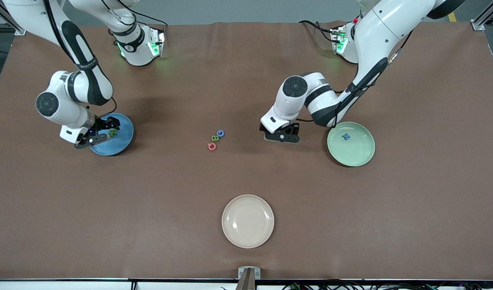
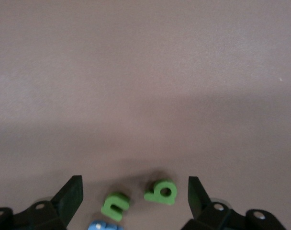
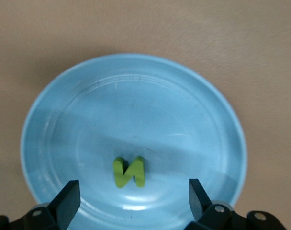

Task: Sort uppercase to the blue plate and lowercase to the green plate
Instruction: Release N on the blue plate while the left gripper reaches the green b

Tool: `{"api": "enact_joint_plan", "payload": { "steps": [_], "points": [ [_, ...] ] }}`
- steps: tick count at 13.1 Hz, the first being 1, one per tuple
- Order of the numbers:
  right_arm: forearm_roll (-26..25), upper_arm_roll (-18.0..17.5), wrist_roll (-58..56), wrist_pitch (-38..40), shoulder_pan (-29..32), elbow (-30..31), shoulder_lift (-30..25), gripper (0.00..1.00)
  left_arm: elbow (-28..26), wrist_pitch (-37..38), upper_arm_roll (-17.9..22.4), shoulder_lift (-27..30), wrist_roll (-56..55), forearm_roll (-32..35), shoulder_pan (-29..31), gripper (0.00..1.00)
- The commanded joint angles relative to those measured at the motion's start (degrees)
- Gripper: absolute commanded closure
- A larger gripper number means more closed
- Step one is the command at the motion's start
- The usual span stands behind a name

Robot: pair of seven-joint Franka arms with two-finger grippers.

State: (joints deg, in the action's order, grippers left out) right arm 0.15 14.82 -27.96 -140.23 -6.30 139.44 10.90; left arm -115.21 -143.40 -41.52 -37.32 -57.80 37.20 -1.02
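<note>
My cream plate [image 1: 248, 221] sits low centre of the front view. Green plate [image 1: 350, 143] at mid right, blue x [image 1: 346, 136] lying in it. Blue plate [image 1: 114, 135] at mid left, green N [image 3: 129, 172] flat inside. My right gripper [image 1: 94, 139] hangs over that plate, jaws spread wide, nothing held. My left gripper [image 1: 281, 137], right of centre, jaws wide over green n [image 2: 115, 206] and green q [image 2: 161, 191]. Centre frame: blue ring-shaped letter, green B [image 1: 215, 138], red Q [image 1: 212, 146] clustered on the table.
</note>
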Motion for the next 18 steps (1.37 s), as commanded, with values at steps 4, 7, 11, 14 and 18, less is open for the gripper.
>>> {"api": "enact_joint_plan", "payload": {
  "steps": [4, 7, 11, 14, 18],
  "points": [
    [-0.1, -1.0, 12.1, 19.9, 2.6, -10.3, -6.9, 0.0, 1.8, 0.5, 0.3, -2.7, -1.3, 2.7, -3.4, 0.09],
    [0.0, -1.5, 18.0, 30.2, 1.9, -18.7, -7.0, 0.0, 1.3, 0.5, 0.4, -3.2, -1.3, 2.8, -4.0, 0.12],
    [2.1, -1.2, 18.0, 39.4, 3.1, -33.6, -1.2, 0.0, 1.4, 0.5, 1.3, -4.2, -1.3, 3.0, -4.8, 0.17],
    [4.0, -1.2, 22.8, 42.9, 3.0, -35.4, -0.3, 0.0, 1.4, 0.5, 1.4, -4.3, -1.3, 2.9, -4.9, 0.22],
    [4.2, -1.5, 41.4, 38.4, -2.7, -28.2, -4.5, 0.0, 2.0, 0.5, 1.5, -4.7, -1.6, 2.7, -5.6, 0.27]
  ]
}}
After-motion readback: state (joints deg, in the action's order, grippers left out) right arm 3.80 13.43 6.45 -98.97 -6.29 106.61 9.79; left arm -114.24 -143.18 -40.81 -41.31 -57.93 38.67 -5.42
